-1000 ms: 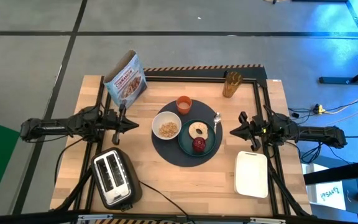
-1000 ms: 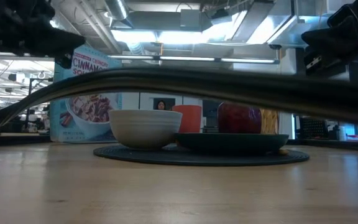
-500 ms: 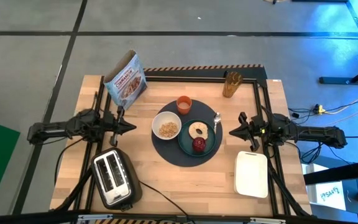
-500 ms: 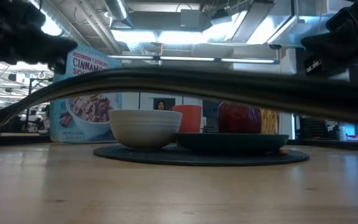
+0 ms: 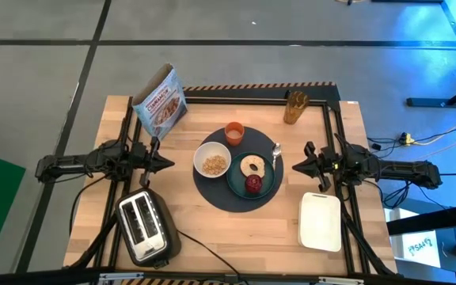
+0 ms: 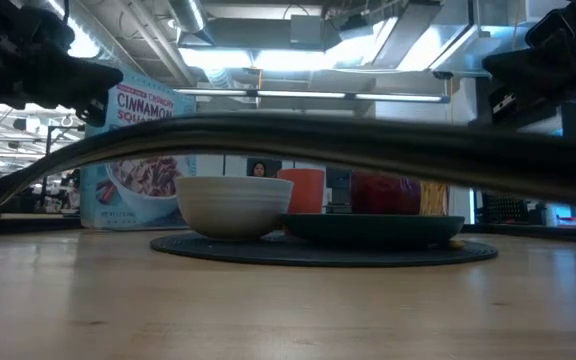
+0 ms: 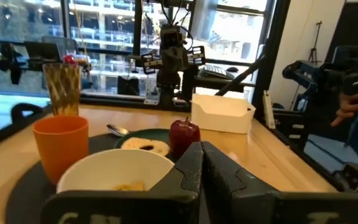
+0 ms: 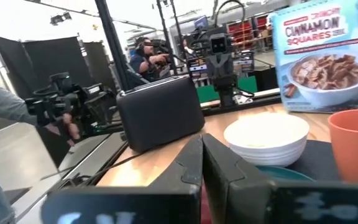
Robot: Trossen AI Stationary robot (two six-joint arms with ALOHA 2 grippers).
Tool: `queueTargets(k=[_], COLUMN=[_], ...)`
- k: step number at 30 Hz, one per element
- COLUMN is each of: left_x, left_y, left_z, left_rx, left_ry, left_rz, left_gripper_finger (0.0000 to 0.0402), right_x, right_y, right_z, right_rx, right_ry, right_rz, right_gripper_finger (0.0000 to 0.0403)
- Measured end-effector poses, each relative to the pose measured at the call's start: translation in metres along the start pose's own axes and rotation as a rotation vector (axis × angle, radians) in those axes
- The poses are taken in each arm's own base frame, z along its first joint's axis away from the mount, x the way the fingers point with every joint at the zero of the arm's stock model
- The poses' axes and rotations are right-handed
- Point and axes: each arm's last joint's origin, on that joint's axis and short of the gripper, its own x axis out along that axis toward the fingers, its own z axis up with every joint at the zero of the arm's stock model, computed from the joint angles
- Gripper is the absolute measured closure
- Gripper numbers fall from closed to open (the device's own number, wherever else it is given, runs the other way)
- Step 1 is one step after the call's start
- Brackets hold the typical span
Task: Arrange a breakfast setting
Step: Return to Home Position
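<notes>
The left tool and right tool are hovering either side of the mat, fingers together and empty, with plate, bowl and cup sitting on it mid-tabletop, so homing is calling for level outward pulls clear of the toaster.

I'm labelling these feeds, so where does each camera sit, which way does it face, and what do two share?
High view: above the table, straight down on the mat; both arms, left claw and right claw, show.
Low view: table height, level across at the bowl; arm parts at the top corners.
Left wrist view: on left arm, facing right arm past the cup; own shut claw shows.
Right wrist view: on right arm, facing left arm and toaster; own shut claw shows.
Shared: both wrist views see bowl and cup.
</notes>
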Motion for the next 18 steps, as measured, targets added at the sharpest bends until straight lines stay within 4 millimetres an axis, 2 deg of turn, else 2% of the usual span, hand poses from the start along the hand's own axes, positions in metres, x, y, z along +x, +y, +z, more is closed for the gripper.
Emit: queueTargets(k=[18], left_x=[0.0000], left_y=[-0.0002], left_z=[-0.0001], left_rx=[-0.011], left_ry=[0.002], left_rz=[-0.005], left_gripper_finger=[0.0401], right_x=[-0.0003], right_y=[-0.0013], right_z=[-0.0076], right_rx=[0.018], right_ry=[0.080], right_rz=[0.002], right_gripper_finger=[0.0403])
